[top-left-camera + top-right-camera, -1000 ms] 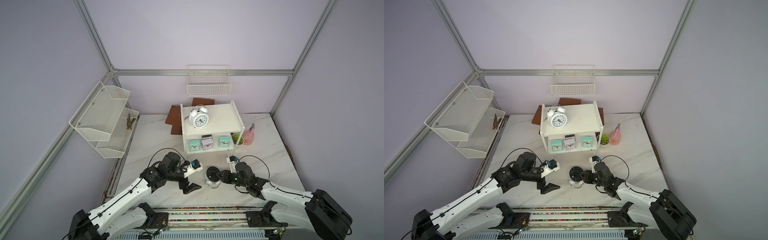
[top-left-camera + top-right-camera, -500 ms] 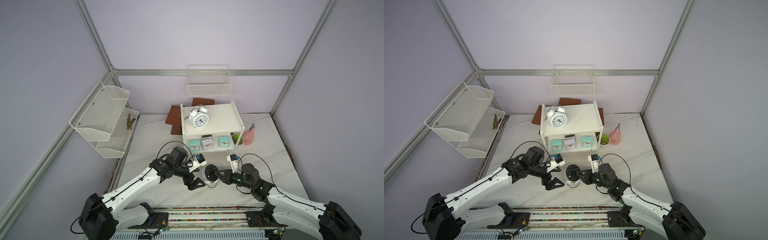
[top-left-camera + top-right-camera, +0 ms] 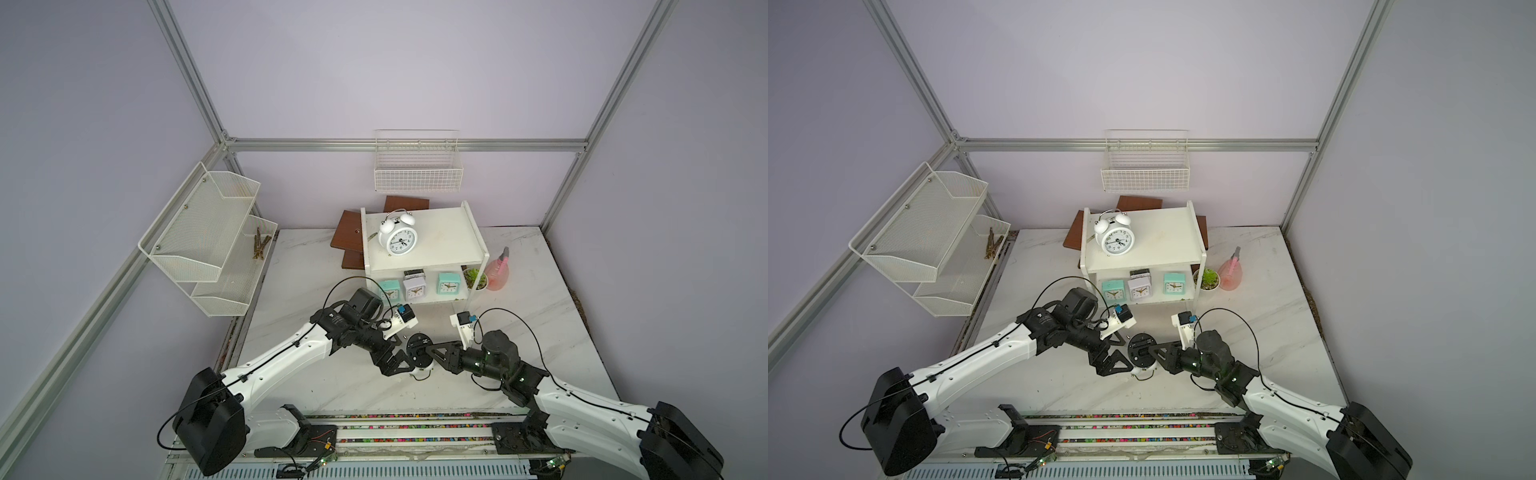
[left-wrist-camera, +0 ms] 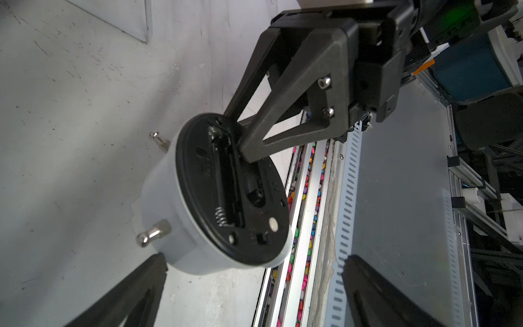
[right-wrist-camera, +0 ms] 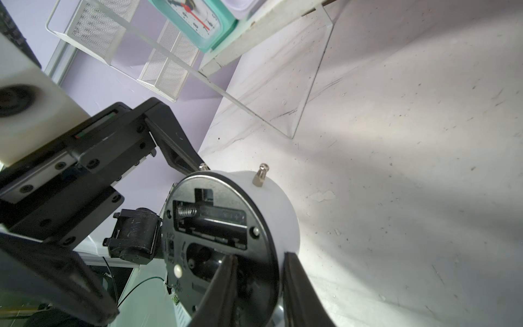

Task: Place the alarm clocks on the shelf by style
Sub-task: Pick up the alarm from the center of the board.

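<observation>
A round white twin-bell clock (image 3: 419, 351) (image 3: 1142, 351) hangs tilted low over the table, black back up. My right gripper (image 5: 260, 256) (image 3: 430, 351) is shut on its rim, one finger on the back, one on the white side. My left gripper (image 4: 254, 259) (image 3: 399, 361) is open, its fingers (image 4: 127, 294) just short of that clock (image 4: 226, 198). On the shelf (image 3: 440, 237) (image 3: 1167, 237), another twin-bell clock (image 3: 399, 237) stands on top. Below it stand two mint clocks (image 3: 389, 289) (image 3: 447, 284) and a whitish-grey one (image 3: 414, 286).
A pink spray bottle (image 3: 497, 270) and a small potted plant (image 3: 475, 279) stand right of the shelf. Brown boards (image 3: 349, 237) lie behind it. A mesh rack (image 3: 208, 237) hangs on the left wall, a wire basket (image 3: 417, 170) on the back wall.
My left arm has swung right, bringing its open gripper up to the clock. The right gripper has kept its hold, and the clock has been raised a little and tilted.
</observation>
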Motion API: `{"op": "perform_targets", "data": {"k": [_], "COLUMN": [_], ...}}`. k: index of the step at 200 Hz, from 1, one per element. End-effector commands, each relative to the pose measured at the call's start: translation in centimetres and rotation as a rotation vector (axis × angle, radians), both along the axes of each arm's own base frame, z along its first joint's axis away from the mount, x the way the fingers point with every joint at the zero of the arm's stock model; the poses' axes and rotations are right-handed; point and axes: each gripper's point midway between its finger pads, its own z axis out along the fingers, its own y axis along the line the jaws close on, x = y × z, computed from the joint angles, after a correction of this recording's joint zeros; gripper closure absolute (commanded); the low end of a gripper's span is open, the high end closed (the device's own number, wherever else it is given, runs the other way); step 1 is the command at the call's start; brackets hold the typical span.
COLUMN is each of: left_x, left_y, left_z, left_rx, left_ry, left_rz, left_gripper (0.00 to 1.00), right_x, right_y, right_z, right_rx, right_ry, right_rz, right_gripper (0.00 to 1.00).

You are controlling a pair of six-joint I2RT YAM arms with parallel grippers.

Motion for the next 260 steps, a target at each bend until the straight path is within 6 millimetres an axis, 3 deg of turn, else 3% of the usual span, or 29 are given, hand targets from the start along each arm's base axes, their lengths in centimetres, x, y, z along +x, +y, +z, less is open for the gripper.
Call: {"op": "perform_targets", "data": {"k": [1, 70, 167, 260], "left_x": [0.3, 0.6, -1.5, -2.1], "left_y": [-0.9, -0.9, -1.5, -1.6], "left_z": [1.3, 0.3, 1.5, 1.9], "left_rx": [-0.049, -0.019, -0.097, -0.113], "left_ry": [-0.014, -0.01, 0.073, 0.097], "left_rz": [-0.03, -0.032, -0.116, -0.148], "left_gripper": [0.0, 0.0, 0.0, 0.0], "right_x": [-0.3, -0.5, -0.7, -1.6], "right_y": [1.4, 1.0, 1.4, 0.7], "right_z": [4.6, 5.4, 6.0, 7.1], "right_rx": [0.112, 0.095, 0.066, 0.023], "right_ry": [-0.141, -0.177, -0.283, -0.428], "right_rz": [0.062, 0.058, 0.03, -0.012], "right_gripper": [0.8, 0.8, 0.8, 0.8]}}
